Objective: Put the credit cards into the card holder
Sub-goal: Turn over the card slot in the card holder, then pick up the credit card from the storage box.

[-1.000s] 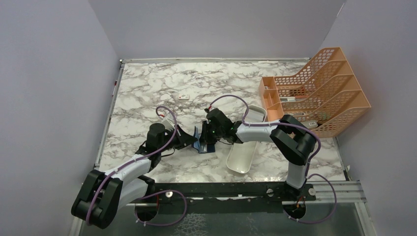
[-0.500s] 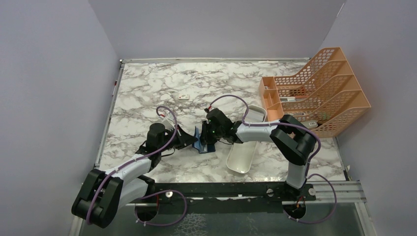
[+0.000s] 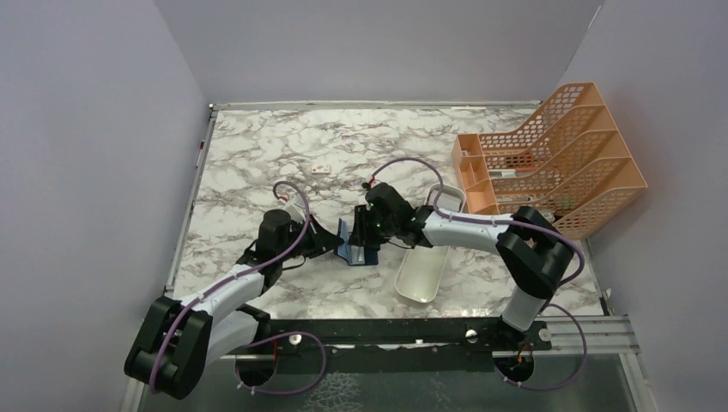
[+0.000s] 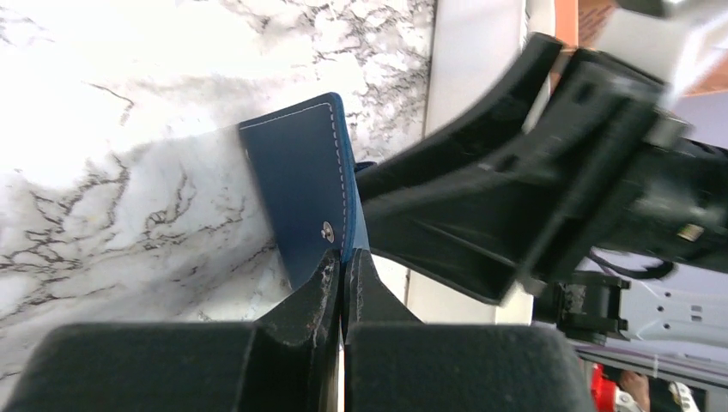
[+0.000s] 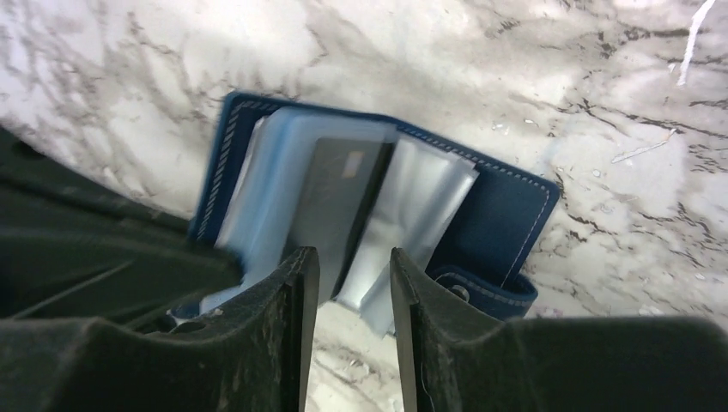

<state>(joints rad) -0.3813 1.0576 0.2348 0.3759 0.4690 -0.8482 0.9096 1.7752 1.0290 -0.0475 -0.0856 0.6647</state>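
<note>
Card holder [image 4: 300,189] sits open on marble bench [image 3: 257,154], its navy cover pinched tight in L hand [image 4: 343,268]. R hand [image 5: 352,262] is just over it, fingers parted, gripping nothing. Dark credit card [image 5: 339,193] sits in clear sleeve just beyond them. R elbow has swung further right vs 1 sec ago.

The white marble-patterned table top [image 3: 257,154] is lit brightly and evenly from above, with only soft shadows cast. In the left wrist view it is overexposed at the upper left, and in the right wrist view the navy-blue bifold card holder [image 5: 515,215] is seen slightly blurred.
</note>
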